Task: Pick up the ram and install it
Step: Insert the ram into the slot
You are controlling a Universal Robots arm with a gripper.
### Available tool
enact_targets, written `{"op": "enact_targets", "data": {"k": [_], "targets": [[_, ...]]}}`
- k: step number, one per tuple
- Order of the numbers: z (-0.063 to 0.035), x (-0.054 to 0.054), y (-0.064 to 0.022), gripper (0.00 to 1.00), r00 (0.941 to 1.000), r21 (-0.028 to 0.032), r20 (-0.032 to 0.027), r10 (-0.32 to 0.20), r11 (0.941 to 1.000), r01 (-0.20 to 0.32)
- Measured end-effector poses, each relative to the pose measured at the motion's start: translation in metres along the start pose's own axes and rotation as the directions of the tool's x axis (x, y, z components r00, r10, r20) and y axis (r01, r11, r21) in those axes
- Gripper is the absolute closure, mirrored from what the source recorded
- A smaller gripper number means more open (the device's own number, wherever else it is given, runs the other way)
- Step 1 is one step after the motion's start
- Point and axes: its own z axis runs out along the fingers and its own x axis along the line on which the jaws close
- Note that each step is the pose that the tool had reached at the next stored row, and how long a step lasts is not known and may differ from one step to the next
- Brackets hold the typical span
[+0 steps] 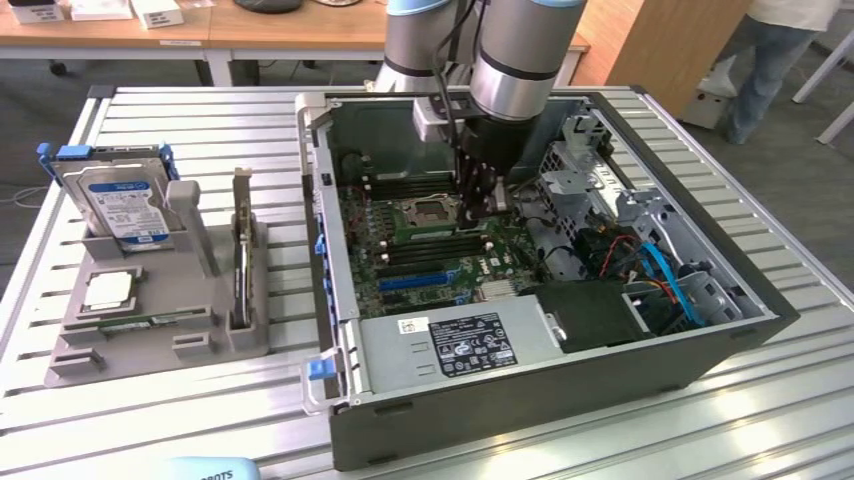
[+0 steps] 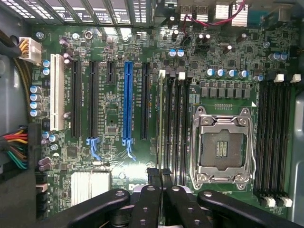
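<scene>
Gripper [image 1: 482, 200] shut tight on the ram [image 2: 161, 123], inside the open case [image 1: 534, 400].

In the exterior view, at nine o'clock a grey holder [image 1: 200, 345] carries a hard drive [image 1: 123, 205] standing at its eleven o'clock, a square chip [image 1: 107, 290] below that, and a spare stick [image 1: 140, 322] lying flat at its six o'clock. At the centre the arm [image 1: 514, 55] reaches down from twelve o'clock into the case, with the gripper low over the motherboard [image 1: 414, 255], at three o'clock of the socket [image 1: 434, 210]. In the wrist view the ram shows edge-on, pinched between the black fingertips [image 2: 153, 175], over the dark slots between the blue slot [image 2: 127, 102] and the socket. At one o'clock of the exterior view a person [image 1: 767, 60] stands beyond the table [image 1: 200, 120].
</scene>
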Motion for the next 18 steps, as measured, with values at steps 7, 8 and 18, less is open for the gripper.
{"op": "enact_targets", "data": {"k": [7, 8, 18], "targets": [[0.0038, 0.0001, 0.0000, 0.88, 1.0000, 0.0006, 0.0000, 0.000, 1.0000, 0.000], [0.0043, 0.0001, 0.0000, 0.88, 1.0000, 0.0007, 0.0000, 0.000, 1.0000, 0.000], [0.0081, 0.0001, -0.0001, 0.88, 1.0000, 0.0010, -0.0002, 0.000, 1.0000, 0.000]]}}
